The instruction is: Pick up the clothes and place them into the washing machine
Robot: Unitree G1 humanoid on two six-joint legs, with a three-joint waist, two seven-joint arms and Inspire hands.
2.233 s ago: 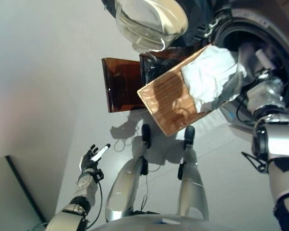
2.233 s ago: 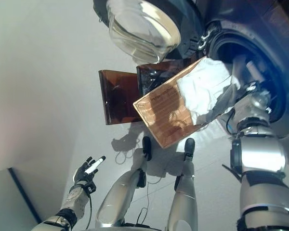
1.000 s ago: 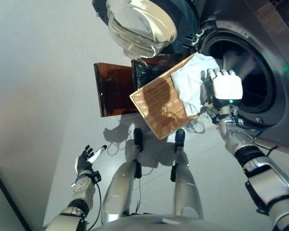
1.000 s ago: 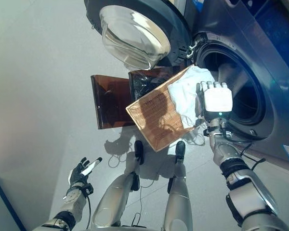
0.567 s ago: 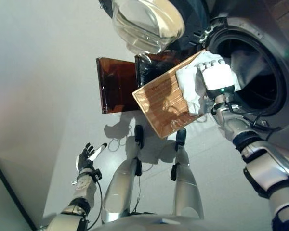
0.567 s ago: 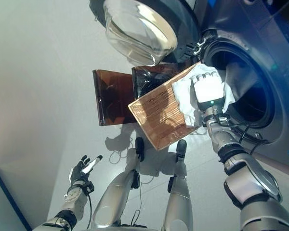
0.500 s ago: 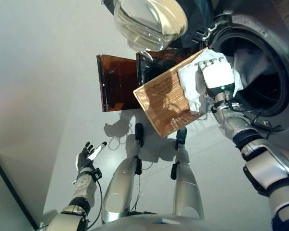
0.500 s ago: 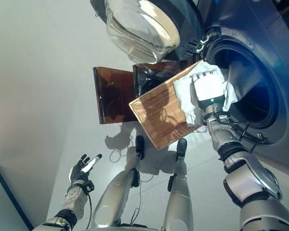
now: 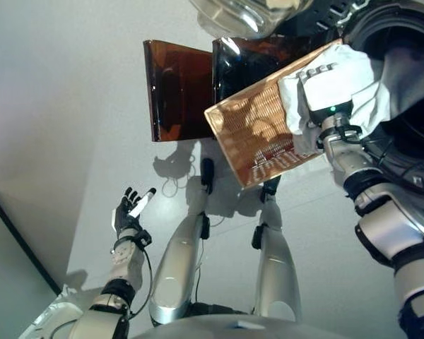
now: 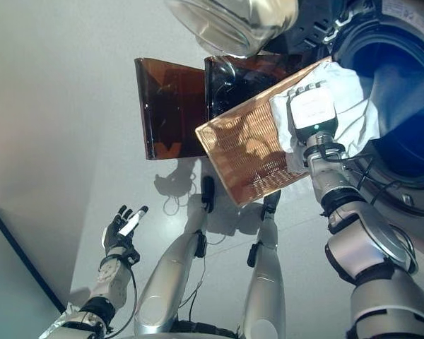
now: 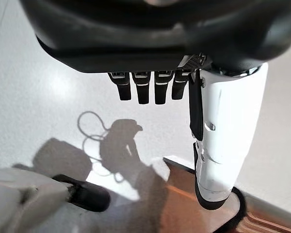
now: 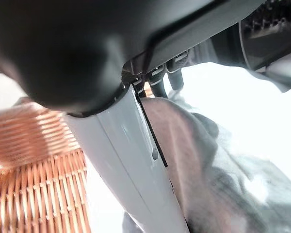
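Clothes (image 9: 367, 92) partly hidden by right hand (image 9: 326, 88).

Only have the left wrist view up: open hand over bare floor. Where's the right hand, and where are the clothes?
Observer: The right hand lies on a white cloth at the end of the wicker basket nearest the washing machine.
Operator: Door open?
Observer: Yes, the glass door is swung aside above the basket.
Operator: Anything at the drum?
Observer: A grey cloth hangs in the drum mouth, right beside the white one.
Operator: Does it have a grip on the white one?
Observer: Can't tell; the right wrist view shows the hand against the cloth, not a closed hold.
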